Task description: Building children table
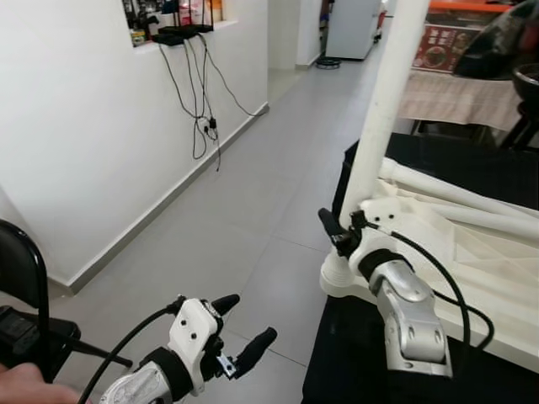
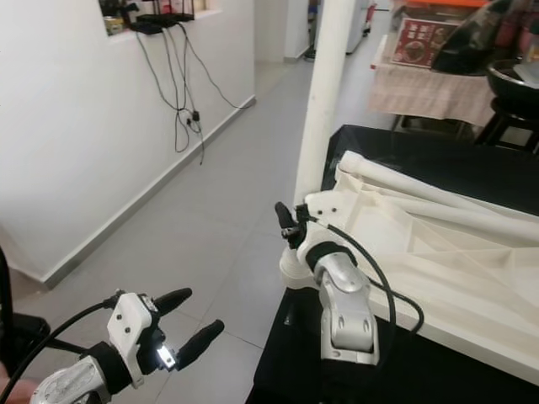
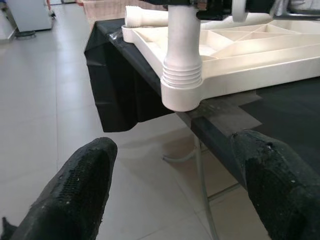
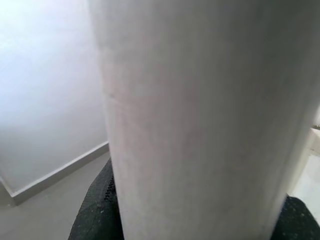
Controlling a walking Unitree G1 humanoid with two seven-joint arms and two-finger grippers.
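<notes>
At the far left we see a black chair (image 1: 24, 286) with a person's hand (image 1: 29, 385) at the bottom edge. Next to it our left hand (image 1: 240, 328) hovers over the grey floor (image 1: 227, 202), its fingers (image 3: 80, 195) spread wide and holding nothing, pointing toward the desk corner. Cables (image 1: 202, 93) hang down the white wall (image 1: 76, 126) behind. Further right, a white table leg (image 1: 383, 109) stands upright in the corner socket of the upturned white tabletop (image 1: 472, 269), which lies on the black-covered desk (image 1: 345, 370). Our right hand (image 1: 341, 231) is closed around the base of that leg, one finger on each side. Two more white legs (image 1: 455, 198) lie across the tabletop, well behind our right hand.
</notes>
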